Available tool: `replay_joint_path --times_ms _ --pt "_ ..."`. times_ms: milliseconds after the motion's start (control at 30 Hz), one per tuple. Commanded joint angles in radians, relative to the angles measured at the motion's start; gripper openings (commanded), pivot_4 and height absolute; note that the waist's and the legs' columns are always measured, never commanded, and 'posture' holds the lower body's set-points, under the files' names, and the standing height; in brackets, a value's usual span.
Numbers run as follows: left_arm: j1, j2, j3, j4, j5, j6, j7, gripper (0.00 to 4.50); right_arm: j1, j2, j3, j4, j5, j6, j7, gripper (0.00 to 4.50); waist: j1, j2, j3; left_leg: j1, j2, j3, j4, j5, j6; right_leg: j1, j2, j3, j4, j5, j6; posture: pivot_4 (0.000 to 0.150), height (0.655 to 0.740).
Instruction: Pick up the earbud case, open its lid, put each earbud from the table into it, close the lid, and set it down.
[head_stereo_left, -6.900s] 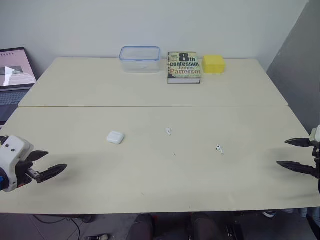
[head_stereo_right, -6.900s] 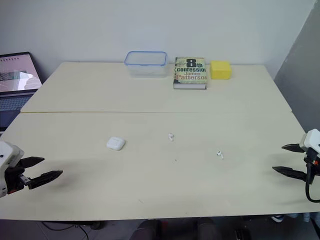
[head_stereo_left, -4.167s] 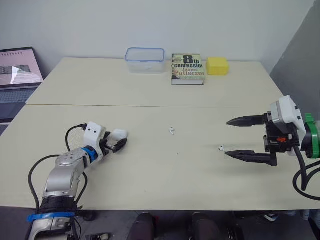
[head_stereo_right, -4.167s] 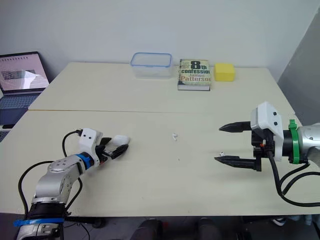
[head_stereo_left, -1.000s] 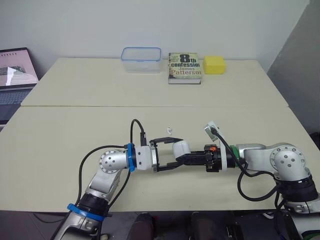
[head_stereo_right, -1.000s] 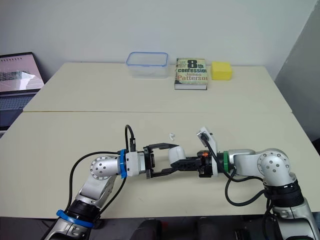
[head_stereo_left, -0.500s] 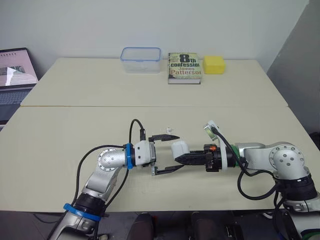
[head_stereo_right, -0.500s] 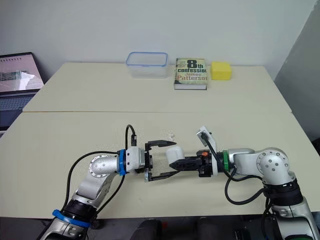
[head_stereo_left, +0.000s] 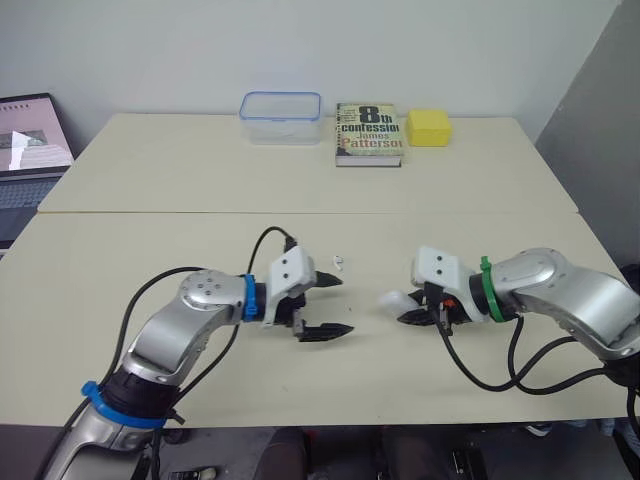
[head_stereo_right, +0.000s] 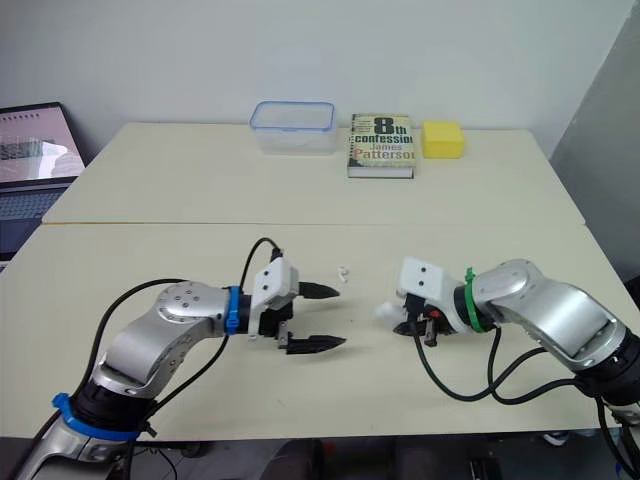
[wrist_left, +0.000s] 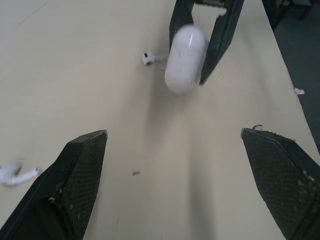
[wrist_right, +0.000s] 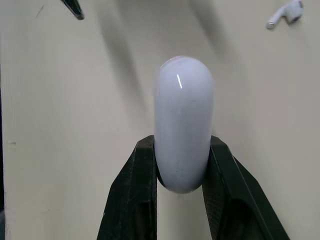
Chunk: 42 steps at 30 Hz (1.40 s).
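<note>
— What's the room like?

— A plain white wall (head_stereo_left: 150, 50) behind a pale cream worktop (head_stereo_left: 200, 170), matte and smooth, made of two slabs meeting at a straight seam. Along the far edge stand a clear plastic box (head_stereo_left: 281, 117) with a blue rim, a paperback book (head_stereo_left: 369, 133) lying flat and a yellow block (head_stereo_left: 427, 127). An open laptop (head_stereo_left: 30, 140) sits off to the left.

— And the earbud case?

— The earbud case (head_stereo_left: 393, 299), a glossy white rounded pebble with its lid shut, is pinched on its sides between the ribbed black fingers (wrist_right: 145, 170) of the right hand (wrist_right: 181, 147), just above the worktop.

— The other hand?

— The left hand (head_stereo_left: 345, 305) is spread wide and empty, facing the case. One earbud (head_stereo_left: 337, 263) lies just beyond it; a second earbud (wrist_left: 148, 59) lies on the worktop beside the right hand.
</note>
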Motion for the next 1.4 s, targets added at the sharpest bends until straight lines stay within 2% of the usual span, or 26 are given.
replay_joint_path --times_ms 33,233,567,1200,1300,1400 --pt "-0.064 -0.026 -0.052 -0.012 0.053 -0.01 0.014 4.5 -0.051 0.032 0.0 -0.01 -0.063 -0.026 0.053 0.79 0.001 0.0 0.0 0.0 0.0 0.0 0.0 0.0 0.0 0.0 0.0 0.0 0.001 0.0 0.0 0.15 0.74" --pt "-0.128 -0.06 -0.105 0.025 0.093 0.013 0.006 4.5 -0.081 0.082 0.015 0.013 -0.14 -0.023 0.101 0.79 0.002 0.0 0.0 0.001 0.0 -0.001 0.0 0.0 0.0 0.0 0.0 0.0 0.002 0.0 0.0 0.15 0.74" --pt "-0.153 -0.071 -0.088 0.057 0.096 0.042 0.008 4.5 -0.071 0.114 0.0 0.012 -0.2 -0.013 0.137 0.79 0.003 0.0 0.0 0.001 0.0 -0.001 0.001 0.0 0.0 0.0 0.0 0.0 0.003 0.0 0.0 0.15 0.74" --pt "-0.141 -0.076 -0.088 0.076 0.089 0.004 -0.024 4.5 -0.064 0.133 -0.024 0.035 -0.235 -0.02 0.168 0.79 0.003 0.0 0.0 0.001 0.0 -0.001 0.001 0.0 0.0 0.0 0.0 -0.001 0.005 0.0 0.0 0.15 0.74" --pt "-0.141 -0.088 -0.094 0.078 0.095 -0.002 -0.017 3.89 -0.064 0.137 -0.029 0.034 -0.235 -0.019 0.169 0.79 0.003 0.0 0.0 0.001 -0.001 -0.002 0.002 0.0 0.0 0.0 0.0 -0.001 0.005 0.0 0.0 0.15 0.74" --pt "-0.141 -0.099 -0.09 0.082 0.095 0.0 -0.011 2.93 -0.063 0.138 -0.031 0.03 -0.235 -0.018 0.17 0.79 0.003 0.0 0.0 0.001 -0.001 -0.002 0.002 0.0 0.0 0.0 0.0 -0.001 0.005 0.0 0.0 0.15 0.74"
